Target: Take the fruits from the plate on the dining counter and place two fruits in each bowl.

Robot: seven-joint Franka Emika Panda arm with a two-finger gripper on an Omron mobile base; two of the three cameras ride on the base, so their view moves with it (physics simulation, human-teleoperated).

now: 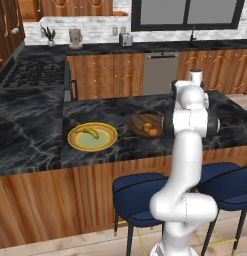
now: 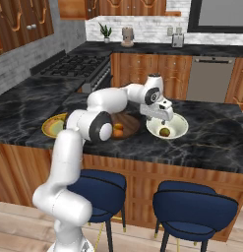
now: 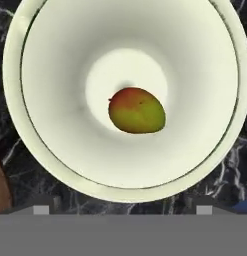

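a: how is the gripper (image 2: 165, 119) seen?
b: it is held above the cream bowl (image 2: 178, 129), fingers spread wide, nothing gripped.
a: and the fruits?
b: a reddish-green fruit (image 3: 137, 110) is lying in that bowl; two orange fruits (image 1: 150, 130) are seen in the wooden bowl (image 1: 140, 121); the banana (image 1: 91, 132) is left on the plate (image 1: 92, 145).

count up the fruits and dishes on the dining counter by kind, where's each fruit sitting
Banana: 1, on the yellow plate
Orange round fruits: 2, in the dark wooden bowl
Reddish-green fruit: 1, in the cream bowl
Bowls: 2
Plates: 1
Total: 4 fruits, 3 dishes
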